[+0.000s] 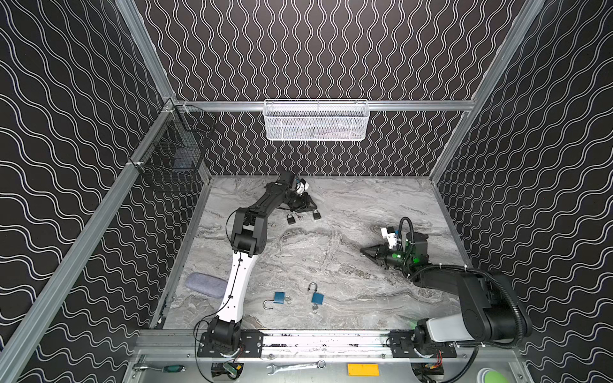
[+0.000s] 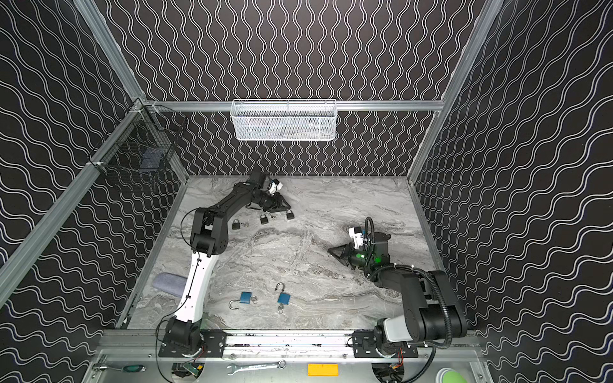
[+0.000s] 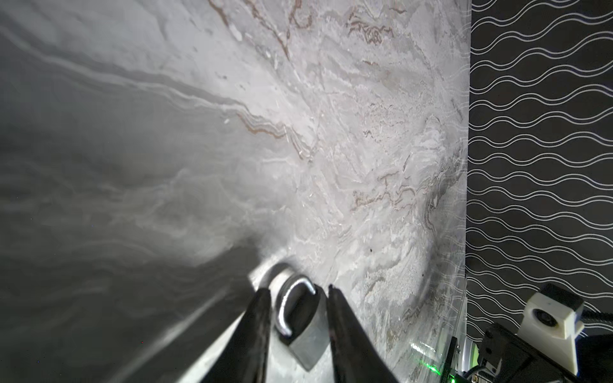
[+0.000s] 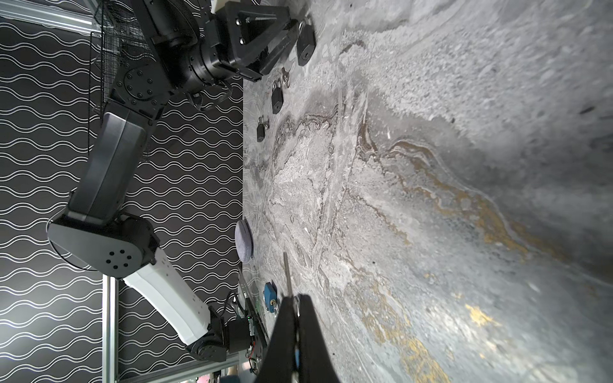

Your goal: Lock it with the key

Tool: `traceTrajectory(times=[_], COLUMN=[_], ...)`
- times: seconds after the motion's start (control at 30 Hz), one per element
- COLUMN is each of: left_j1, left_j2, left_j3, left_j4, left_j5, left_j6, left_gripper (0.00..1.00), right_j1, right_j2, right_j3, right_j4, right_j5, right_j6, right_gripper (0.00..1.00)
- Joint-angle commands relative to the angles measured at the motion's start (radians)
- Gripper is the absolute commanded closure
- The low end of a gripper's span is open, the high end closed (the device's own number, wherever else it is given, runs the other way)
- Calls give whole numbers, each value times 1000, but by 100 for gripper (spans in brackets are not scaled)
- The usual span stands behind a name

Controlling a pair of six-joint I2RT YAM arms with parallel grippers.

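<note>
Left jaws are held low over the desk (image 1: 365, 205) at 12 o'clock, parted, with the black padlock (image 1: 316, 215) (image 3: 306, 335) lying flat between them. Contact with it cannot be told. Right jaws are seen at 3 o'clock, closed on the key (image 4: 288, 275), its blade pointed toward 9 o'clock. A second black padlock (image 1: 291, 219) is placed just at 9 o'clock of the first. A blue padlock (image 1: 279, 297) and another blue padlock (image 1: 317, 297) are left at 6 o'clock, shackles open.

Both top views look down from high on the whole table (image 1: 331, 238); each wrist camera skims it closely.
</note>
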Motion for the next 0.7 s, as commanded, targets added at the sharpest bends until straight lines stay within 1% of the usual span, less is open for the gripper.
traceTrajectory(times=[0.0, 0.17, 0.27, 0.4, 0.43, 0.47, 0.5, 0.67], left_j1=[-1, -1, 1, 7, 12, 16, 25, 59], left_j2=[-18, -88, -157, -278, -307, -333, -364, -507], left_j3=[-6, -39, -75, -116, -123, -133, -147, -221], left_j4=[63, 118, 152, 174, 175, 178, 188, 230], left_j5=[-8, -15, -31, -78, -93, -108, -118, -139], left_j6=[-23, -54, -64, -71, -77, -86, -97, -129], left_gripper=[62, 60, 59, 58, 56, 51, 48, 46], right_j1=[0, 0, 0, -1, 0, 0, 0, 0], right_j2=[-4, -6, -2, 2, 2, 3, 3, 18], right_j3=[13, 49, 88, 153, 170, 183, 201, 310], right_j4=[0, -44, -90, -164, -178, -189, -205, -300], right_j5=[12, 41, 52, 69, 71, 72, 78, 101], right_j6=[-7, -26, -55, -102, -111, -119, -129, -193], right_gripper=[100, 100, 100, 100, 100, 100, 100, 100])
